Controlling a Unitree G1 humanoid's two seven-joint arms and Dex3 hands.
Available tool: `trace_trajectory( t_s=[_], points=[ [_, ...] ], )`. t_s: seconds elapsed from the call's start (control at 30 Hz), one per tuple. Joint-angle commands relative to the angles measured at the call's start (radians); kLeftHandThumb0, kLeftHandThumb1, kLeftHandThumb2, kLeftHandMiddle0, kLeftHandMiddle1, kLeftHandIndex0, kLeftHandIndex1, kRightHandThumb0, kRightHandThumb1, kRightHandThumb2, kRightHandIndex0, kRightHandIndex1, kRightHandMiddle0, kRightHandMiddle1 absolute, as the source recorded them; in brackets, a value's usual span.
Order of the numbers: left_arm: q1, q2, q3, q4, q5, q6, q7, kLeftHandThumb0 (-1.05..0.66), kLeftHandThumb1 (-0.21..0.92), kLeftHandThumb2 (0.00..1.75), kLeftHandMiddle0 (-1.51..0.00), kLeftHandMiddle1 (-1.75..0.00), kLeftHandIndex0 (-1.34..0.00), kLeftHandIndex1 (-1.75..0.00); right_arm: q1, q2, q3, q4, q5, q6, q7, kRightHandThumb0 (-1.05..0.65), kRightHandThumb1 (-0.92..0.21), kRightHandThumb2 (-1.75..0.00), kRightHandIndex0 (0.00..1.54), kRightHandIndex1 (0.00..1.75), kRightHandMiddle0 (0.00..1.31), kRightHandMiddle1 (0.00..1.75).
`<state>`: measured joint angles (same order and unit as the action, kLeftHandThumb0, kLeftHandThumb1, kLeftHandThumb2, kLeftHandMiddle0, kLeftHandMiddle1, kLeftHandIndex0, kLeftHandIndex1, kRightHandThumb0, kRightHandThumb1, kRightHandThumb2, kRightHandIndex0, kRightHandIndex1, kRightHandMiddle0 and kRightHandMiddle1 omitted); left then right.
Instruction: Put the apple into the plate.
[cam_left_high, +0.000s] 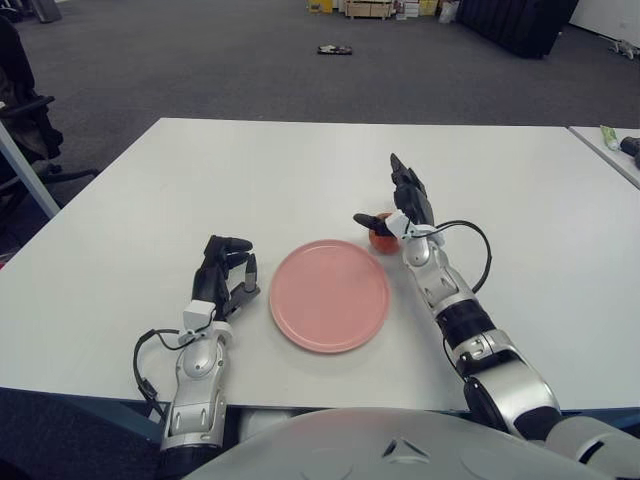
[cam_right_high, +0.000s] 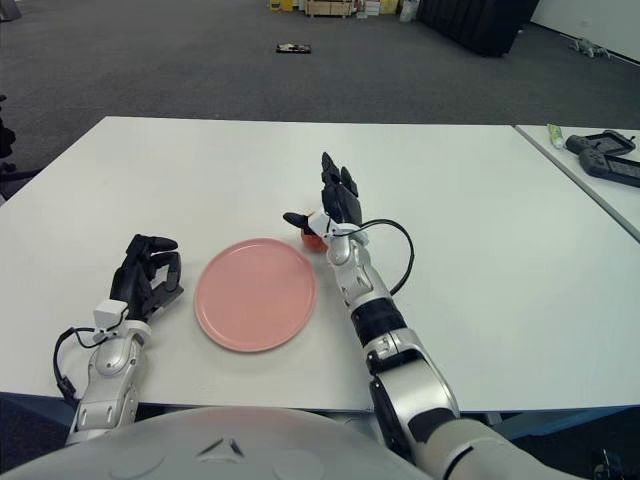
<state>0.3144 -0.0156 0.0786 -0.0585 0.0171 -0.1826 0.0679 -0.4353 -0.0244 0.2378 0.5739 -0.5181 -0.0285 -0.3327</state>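
A small red apple (cam_left_high: 380, 241) sits on the white table (cam_left_high: 300, 170) just past the far right rim of the pink plate (cam_left_high: 329, 295). Most of the apple is hidden behind my right hand (cam_left_high: 385, 205). That hand is held above the apple, fingers pointing up and away, thumb stretched left over the fruit; it stands open and is not closed around it. The plate holds nothing. To the left of the plate is my left hand (cam_left_high: 228, 265), fingers curled and holding nothing.
A second table (cam_right_high: 600, 170) at the right carries a green tube (cam_right_high: 556, 134) and a black device (cam_right_high: 605, 156). A dark chair (cam_left_high: 25, 120) stands off the table's left corner. Boxes and a small dark object (cam_left_high: 333, 49) are on the carpet far behind.
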Motion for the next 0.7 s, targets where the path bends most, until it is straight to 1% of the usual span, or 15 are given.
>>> trace_trajectory(
  t_s=[0.0,0.17,0.27,0.4,0.47,0.57,0.67],
  points=[
    [-0.006,0.004,0.001,-0.003,0.0,0.004,-0.002,-0.38,0.69,0.85,-0.6,-1.44,-0.33,-1.75,-0.053,-0.009,0.016,0.066,-0.003,0.028,0.026,-0.88,-0.5,-0.58,0.0,0.0,0.0,0.0],
    [-0.006,0.001,0.002,-0.006,-0.006,0.005,-0.001,-0.38,0.7,0.83,-0.6,-1.45,-0.33,-1.75,-0.083,-0.017,0.032,0.125,-0.002,0.061,0.065,-0.9,-0.51,-0.6,0.0,0.0,0.0,0.0],
    [-0.001,0.003,0.003,-0.019,0.001,0.033,0.005,-0.38,0.7,0.83,-0.6,-1.45,-0.33,-1.75,-0.094,-0.024,0.045,0.151,-0.011,0.093,0.084,-0.89,-0.5,-0.6,0.0,0.0,0.0,0.0],
    [0.001,0.004,0.003,-0.025,0.013,0.043,0.012,-0.38,0.7,0.83,-0.6,-1.45,-0.33,-1.75,-0.107,-0.033,0.07,0.171,-0.024,0.16,0.133,-0.84,-0.45,-0.65,0.0,0.0,0.0,0.0],
    [0.001,0.004,0.004,-0.021,0.013,0.033,0.011,-0.38,0.7,0.83,-0.6,-1.45,-0.33,-1.75,-0.11,-0.041,0.087,0.171,-0.031,0.199,0.169,-0.83,-0.43,-0.69,0.0,0.0,0.0,0.0],
    [0.0,0.002,0.005,-0.016,0.008,0.02,0.007,-0.38,0.7,0.83,-0.61,-1.45,-0.33,-1.75,-0.111,-0.05,0.106,0.16,-0.036,0.244,0.21,-0.82,-0.41,-0.72,0.0,0.0,0.0,0.0],
    [0.001,0.003,0.005,-0.022,0.004,0.03,0.004,-0.38,0.7,0.83,-0.61,-1.44,-0.32,-1.75,-0.111,-0.06,0.13,0.14,-0.046,0.307,0.263,-0.81,-0.4,-0.75,0.0,0.0,0.0,0.0]
  ],
)
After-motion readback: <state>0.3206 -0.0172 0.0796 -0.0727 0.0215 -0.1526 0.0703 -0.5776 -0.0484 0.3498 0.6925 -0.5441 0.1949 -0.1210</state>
